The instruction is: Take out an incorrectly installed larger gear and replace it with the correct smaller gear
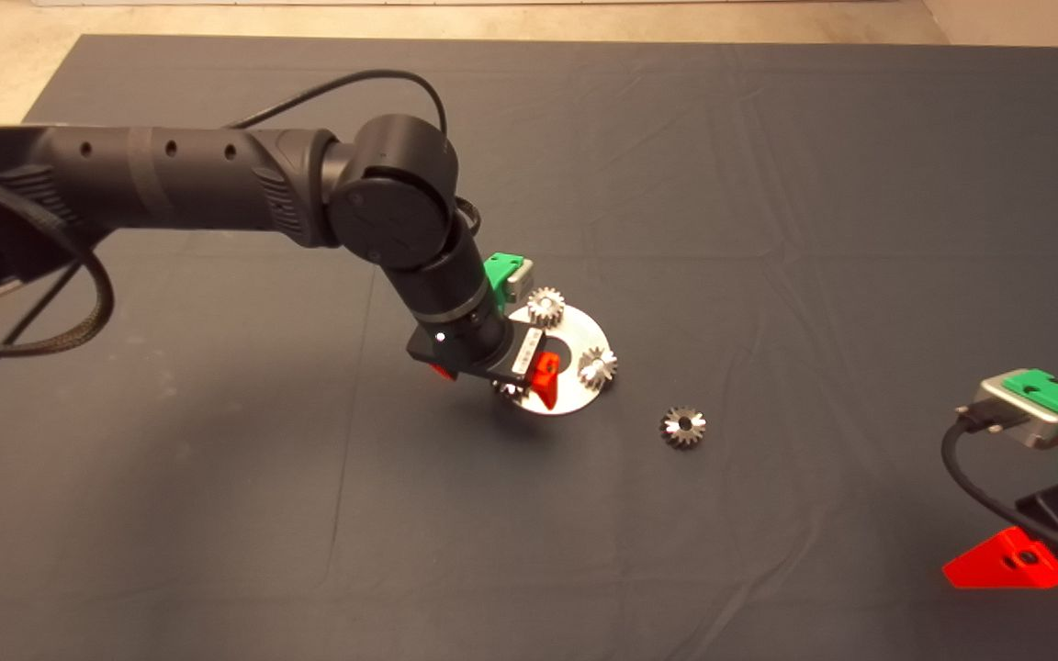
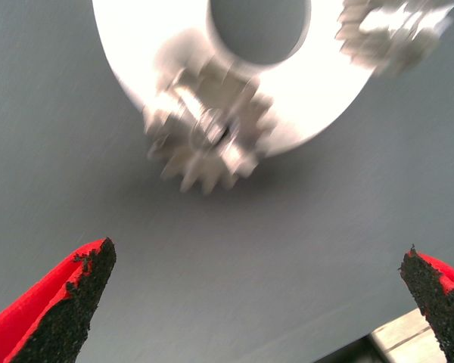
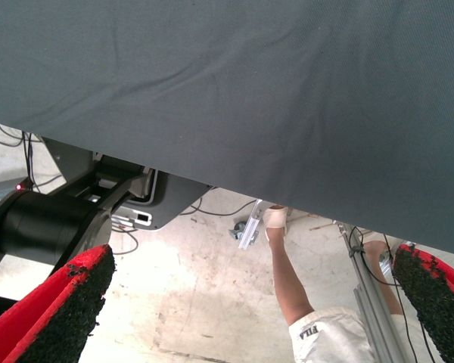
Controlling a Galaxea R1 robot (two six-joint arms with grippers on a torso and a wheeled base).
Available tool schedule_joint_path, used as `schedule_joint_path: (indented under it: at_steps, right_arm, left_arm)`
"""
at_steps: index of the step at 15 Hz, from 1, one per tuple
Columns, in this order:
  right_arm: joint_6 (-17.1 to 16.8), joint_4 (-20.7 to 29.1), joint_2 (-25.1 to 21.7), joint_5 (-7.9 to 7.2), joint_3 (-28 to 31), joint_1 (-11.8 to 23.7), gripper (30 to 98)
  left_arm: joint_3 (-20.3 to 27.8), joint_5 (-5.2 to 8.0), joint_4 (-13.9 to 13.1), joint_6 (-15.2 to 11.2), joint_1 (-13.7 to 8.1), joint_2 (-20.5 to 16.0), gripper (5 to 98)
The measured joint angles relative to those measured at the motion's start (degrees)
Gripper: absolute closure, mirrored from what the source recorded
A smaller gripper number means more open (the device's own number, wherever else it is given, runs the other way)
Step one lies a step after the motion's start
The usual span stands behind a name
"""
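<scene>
A round plate (image 1: 584,323) is set near the middle of the mat (image 1: 768,184), and two small gears are seated on it, one (image 1: 546,306) at its far edge and one (image 1: 598,367) at its right edge. The larger gear (image 2: 208,128) is seated at the plate's near left edge, under the left gripper (image 1: 529,376), whose fingers are spread apart above it. A smaller gear (image 1: 683,427) is laid on the mat to the near right of the plate, apart from it, and the right gripper (image 1: 1007,560) is parked at the near right edge.
</scene>
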Motion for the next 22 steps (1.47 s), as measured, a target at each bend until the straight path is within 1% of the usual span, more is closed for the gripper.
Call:
schedule_joint_path:
  at_steps: [1,4,5,7,9,15,18,19,21,22]
  right_arm:
    - [0.0,0.0,0.0,0.01,0.0,0.0,30.7]
    - [0.02,-0.01,0.02,0.01,0.0,-0.02,30.7]
    - [0.02,0.0,0.02,0.01,0.0,-0.02,30.7]
    - [0.05,0.0,0.02,0.0,0.0,-0.02,30.7]
    - [0.11,0.0,0.02,0.0,0.0,-0.02,30.7]
    - [0.13,-0.01,0.02,0.0,0.0,-0.02,30.7]
    - [0.13,0.0,0.02,0.0,0.0,-0.02,30.7]
    - [0.13,0.0,0.02,0.0,0.0,-0.02,30.7]
    - [0.13,0.0,0.03,0.0,0.0,-0.02,30.7]
    - [0.13,-0.01,0.03,0.0,0.0,-0.02,30.7]
  left_arm:
    - [-0.53,-0.68,0.02,0.04,-0.01,0.05,5.8]
    - [-1.43,-1.65,0.18,0.45,0.0,0.05,5.8]
    - [-1.73,-1.78,0.64,0.59,0.0,0.02,5.8]
    - [-1.89,-1.79,1.76,0.98,-0.01,0.05,5.8]
    - [-1.95,-1.79,1.93,1.97,-0.01,0.05,5.8]
    - [-2.48,-1.68,2.15,3.69,-0.01,-0.02,5.8]
    - [-2.48,-1.68,2.15,5.22,0.0,-0.02,8.3]
    - [-2.48,-1.68,2.15,5.49,0.0,-0.02,8.3]
    - [-2.48,-1.68,2.15,5.71,0.0,-0.02,13.8]
    - [-2.5,-1.68,2.15,5.71,0.0,-0.02,13.9]
